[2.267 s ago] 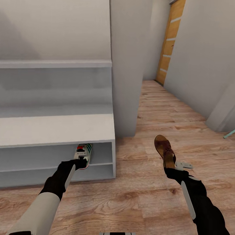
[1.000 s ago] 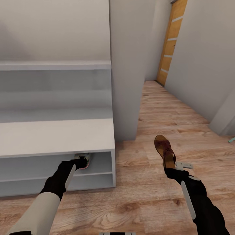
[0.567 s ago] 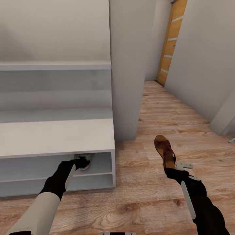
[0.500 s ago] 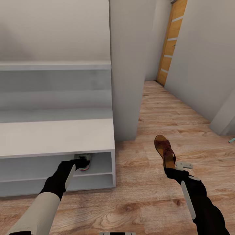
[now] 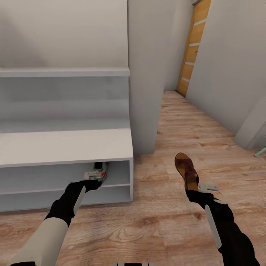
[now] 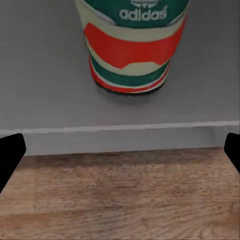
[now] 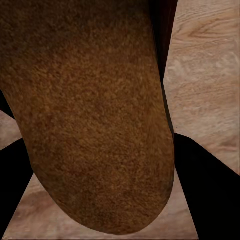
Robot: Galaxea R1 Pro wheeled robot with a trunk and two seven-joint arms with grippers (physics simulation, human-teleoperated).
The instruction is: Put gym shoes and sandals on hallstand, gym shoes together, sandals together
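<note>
Sitting on hallstand (image 5: 66, 147) upper shelf: gym shoe (image 5: 98, 172); left claw (image 5: 94, 183) apart, right claw (image 5: 192, 190) clamps sandal (image 5: 186, 170).

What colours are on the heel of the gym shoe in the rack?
Red-orange, green and cream bands, white adidas lettering on green; the gym shoe shows best in the left wrist view.

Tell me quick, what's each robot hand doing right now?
Left gripper: open, empty, just short of the gym shoe on the hallstand.
Right gripper: closed on a sandal.
</note>
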